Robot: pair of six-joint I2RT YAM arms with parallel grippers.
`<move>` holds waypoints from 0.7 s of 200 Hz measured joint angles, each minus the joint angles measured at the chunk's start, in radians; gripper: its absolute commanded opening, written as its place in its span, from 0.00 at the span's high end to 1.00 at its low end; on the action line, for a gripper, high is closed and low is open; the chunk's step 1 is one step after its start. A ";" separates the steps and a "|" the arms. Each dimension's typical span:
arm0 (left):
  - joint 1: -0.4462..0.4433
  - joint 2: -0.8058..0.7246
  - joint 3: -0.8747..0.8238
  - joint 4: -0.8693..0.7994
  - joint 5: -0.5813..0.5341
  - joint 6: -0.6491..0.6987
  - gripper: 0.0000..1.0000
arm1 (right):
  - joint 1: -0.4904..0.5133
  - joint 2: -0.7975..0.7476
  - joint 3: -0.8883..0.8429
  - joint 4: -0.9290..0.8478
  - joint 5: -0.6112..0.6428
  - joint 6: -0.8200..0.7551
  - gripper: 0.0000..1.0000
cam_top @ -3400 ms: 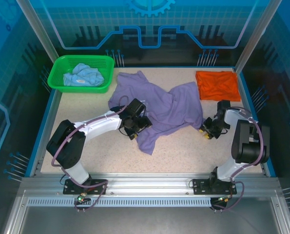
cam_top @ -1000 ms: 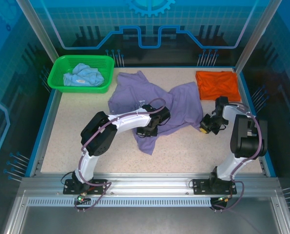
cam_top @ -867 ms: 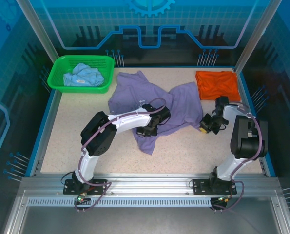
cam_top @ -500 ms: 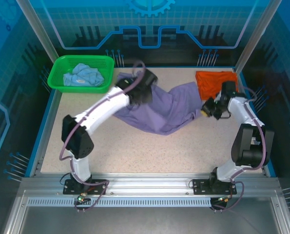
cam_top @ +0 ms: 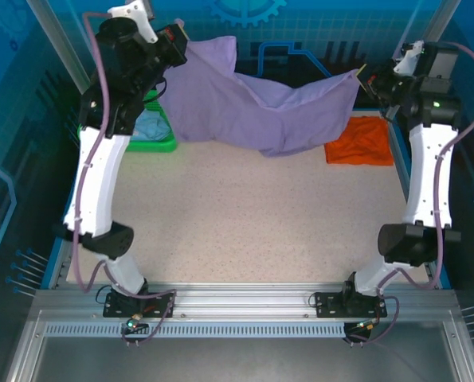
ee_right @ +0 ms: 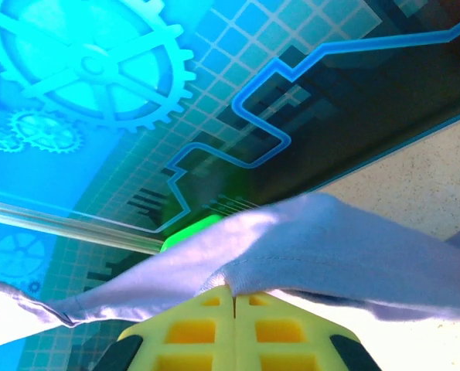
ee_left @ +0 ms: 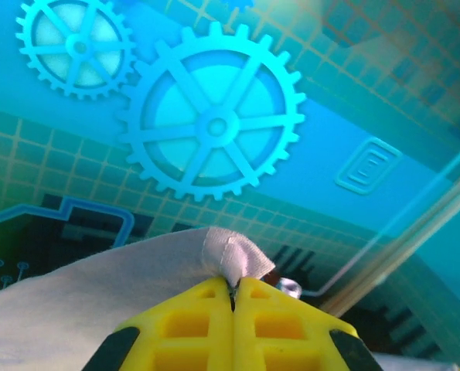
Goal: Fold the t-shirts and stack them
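Note:
The lavender t-shirt [cam_top: 252,103] hangs stretched in the air above the back of the table, sagging in the middle. My left gripper [cam_top: 175,41] is raised high at the back left, shut on one edge of the lavender t-shirt [ee_left: 98,297]; its yellow fingers [ee_left: 199,321] pinch a hemmed corner. My right gripper [cam_top: 364,73] is raised at the back right, shut on the opposite edge of the lavender t-shirt [ee_right: 322,247]. The orange t-shirt [cam_top: 358,141] lies flat at the back right. The light blue t-shirt [cam_top: 145,127] lies in the green basket, partly hidden by my left arm.
A green basket [cam_top: 166,143] stands at the back left, mostly behind my left arm. The speckled tabletop [cam_top: 252,223] lies bare in the middle and front. Blue enclosure walls [cam_top: 300,24] stand behind the raised cloth.
Both arms have lifted high and spread apart, raising the lavender t-shirt off the table until it hangs stretched between them. Before that, both grippers dragged it toward the back.

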 measured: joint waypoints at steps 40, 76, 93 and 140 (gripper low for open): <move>0.054 -0.159 -0.328 0.101 0.058 -0.088 1.00 | 0.000 -0.094 -0.236 0.023 -0.006 -0.004 1.00; 0.081 -0.007 -0.387 0.101 0.125 -0.157 1.00 | 0.008 0.066 -0.250 0.006 -0.001 0.000 1.00; 0.085 0.166 -0.243 0.035 0.185 -0.179 1.00 | 0.016 0.187 -0.156 -0.016 -0.002 0.013 1.00; 0.137 0.512 0.385 -0.058 0.303 -0.217 1.00 | 0.019 0.600 0.738 -0.159 -0.033 0.094 1.00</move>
